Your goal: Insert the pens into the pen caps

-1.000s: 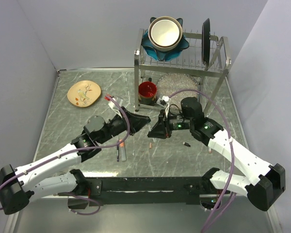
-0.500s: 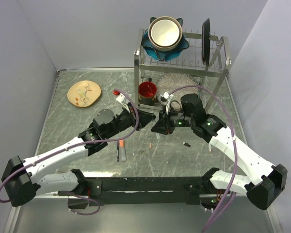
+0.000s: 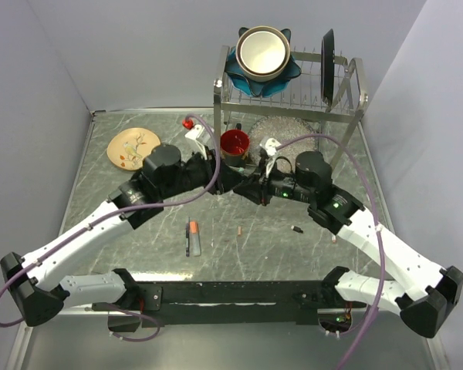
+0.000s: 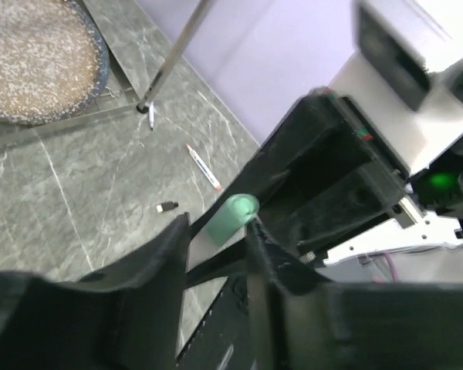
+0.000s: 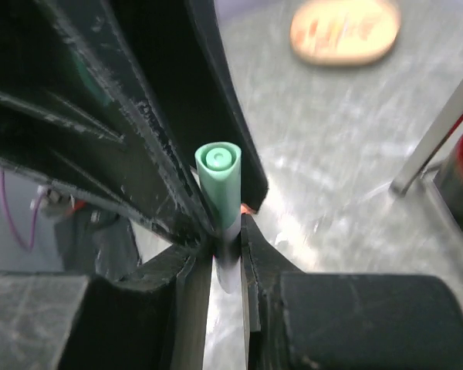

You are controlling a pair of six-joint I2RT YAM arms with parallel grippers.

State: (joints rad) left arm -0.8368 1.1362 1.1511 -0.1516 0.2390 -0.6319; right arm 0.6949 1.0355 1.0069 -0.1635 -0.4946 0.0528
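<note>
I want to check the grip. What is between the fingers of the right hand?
A pen with a green cap, clamped by the right hand; the right wrist view shows it.

Dish rack [image 3: 293, 110] (bowl [image 3: 261, 50] on top)

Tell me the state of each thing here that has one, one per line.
Green cap: seated on the pen.
Pen: clamped in the right gripper.
Left gripper: jaws parted around the green cap.
Black cap: loose on the table.
Dark pen: lying flat on the table.
Bowl: upright on the rack.
</note>
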